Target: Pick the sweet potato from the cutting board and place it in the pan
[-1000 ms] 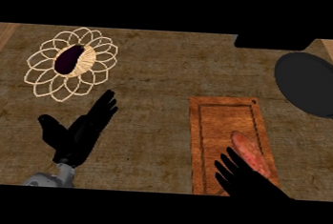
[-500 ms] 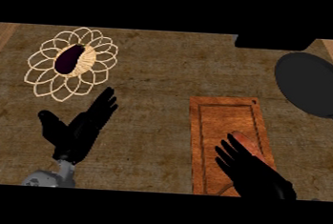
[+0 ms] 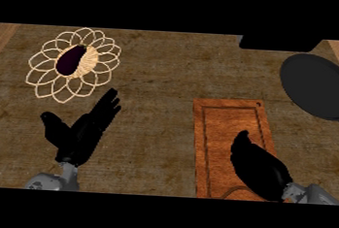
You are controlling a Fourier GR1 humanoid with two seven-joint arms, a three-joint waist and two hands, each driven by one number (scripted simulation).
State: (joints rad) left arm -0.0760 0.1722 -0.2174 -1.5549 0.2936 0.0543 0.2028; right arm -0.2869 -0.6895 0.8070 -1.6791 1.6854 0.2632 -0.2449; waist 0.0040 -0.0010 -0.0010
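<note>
Grasp stage, I judge: my right hand (image 3: 259,164) sits over the near end of the cutting board (image 3: 229,119), fingers curled down around something they hide. That is most likely the sweet potato, which shows nowhere else on the board. My left hand (image 3: 82,131) rests left of the board, fingers straight. Next comes a lift and a carry to the pan (image 3: 317,87), beyond the board's far right corner.
</note>
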